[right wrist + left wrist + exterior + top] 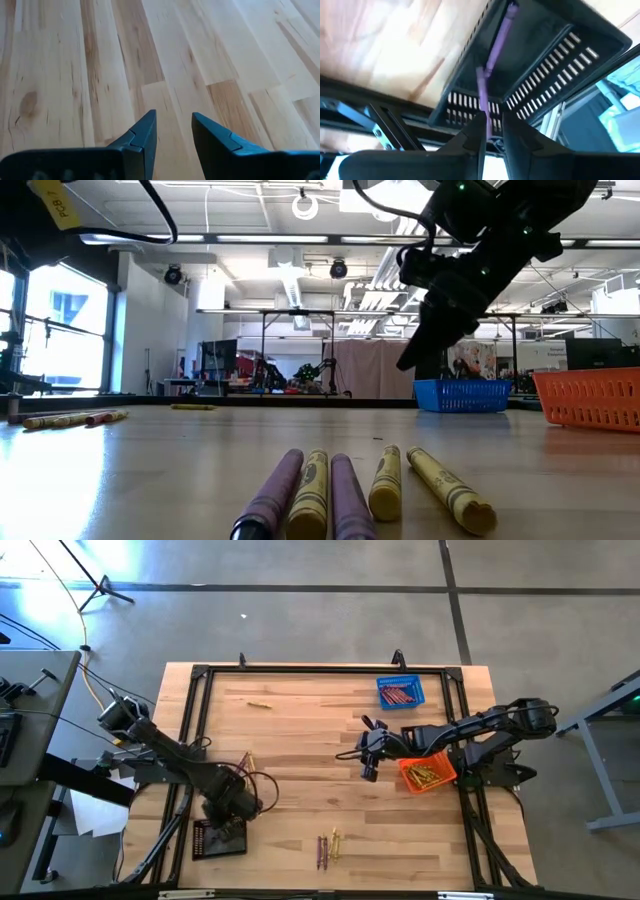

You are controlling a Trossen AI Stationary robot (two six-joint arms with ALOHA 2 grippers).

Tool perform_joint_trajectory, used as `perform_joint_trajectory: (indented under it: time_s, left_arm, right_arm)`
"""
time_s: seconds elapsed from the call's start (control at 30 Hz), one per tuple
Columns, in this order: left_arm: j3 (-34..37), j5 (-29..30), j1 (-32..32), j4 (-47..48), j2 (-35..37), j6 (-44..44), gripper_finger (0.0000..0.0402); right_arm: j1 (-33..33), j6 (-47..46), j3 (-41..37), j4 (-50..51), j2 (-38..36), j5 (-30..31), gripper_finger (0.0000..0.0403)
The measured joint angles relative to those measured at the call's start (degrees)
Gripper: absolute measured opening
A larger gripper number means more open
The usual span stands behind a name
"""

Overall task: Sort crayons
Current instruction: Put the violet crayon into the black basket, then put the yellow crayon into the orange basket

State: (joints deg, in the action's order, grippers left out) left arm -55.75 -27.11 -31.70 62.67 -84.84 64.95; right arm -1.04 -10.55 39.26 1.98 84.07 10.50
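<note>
My left gripper (493, 119) hangs over the black basket (220, 838) at the near left, pointing down into it, fingers a little apart. Purple crayons lie in that basket: one (501, 35) farther in, another (482, 90) just past my left fingertip. My right gripper (174, 117) stands open above bare wood right of the middle (367, 768), with nothing between its fingers. Loose purple and yellow crayons (328, 846) lie flat near the front edge, large in the low view (330, 490). One yellow crayon (260, 704) lies at the back. My left gripper has a gap between its fingers through which the basket's slotted wall shows. The lower end of a purple crayon (483, 107) lies right at one fingertip (479, 120). Whether it touches that finger, I cannot tell.
A blue basket (400, 692) with red-orange crayons stands at the back right. An orange basket (428, 775) with yellow crayons sits under my right arm. A few crayons (247, 762) lie near my left arm. A black frame (320, 670) borders the table.
</note>
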Motion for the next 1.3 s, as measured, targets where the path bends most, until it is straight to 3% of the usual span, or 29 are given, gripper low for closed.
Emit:
perform_joint_trajectory:
  time_s: [0.23,0.33,0.53,0.67,0.77,0.83,0.93,1.13,1.3]
  left_arm:
    - [0.0,7.5,1.6,-0.1,0.0,-6.4,0.0062]
    - [0.0,14.3,3.8,-0.1,0.0,-10.7,0.0063]
    - [0.0,38.8,11.0,-2.8,0.0,-28.9,0.0063]
    - [0.0,59.6,17.4,-12.0,0.0,-49.1,0.0063]
    - [-0.1,68.5,22.9,-20.5,0.0,-60.4,0.0063]
    - [-0.1,68.9,27.3,-24.2,0.0,-64.0,0.0063]
    - [-0.1,64.0,34.3,-26.6,0.0,-65.9,0.0063]
    - [-0.1,41.7,49.2,-27.0,-0.2,-72.7,0.0063]
    - [-0.1,27.8,60.0,-24.0,-2.9,-76.4,0.0063]
  right_arm:
    - [0.0,-2.5,0.0,-0.1,0.0,0.0,0.0110]
    - [0.0,-2.4,0.0,-0.1,0.0,0.0,0.0110]
    - [0.0,-4.1,0.0,-0.3,0.0,4.6,0.0110]
    - [0.0,-4.5,0.0,-0.3,0.0,7.0,0.0110]
    - [0.0,-4.5,0.0,-0.3,0.0,7.1,0.0110]
    - [0.0,-4.5,0.0,-0.3,0.0,7.1,0.0110]
    - [0.0,-4.5,0.0,-0.3,0.0,7.1,0.0110]
    - [0.0,-4.6,0.0,-0.2,0.0,7.1,0.0110]
    - [0.0,-4.5,0.0,-0.2,0.0,7.1,0.0110]
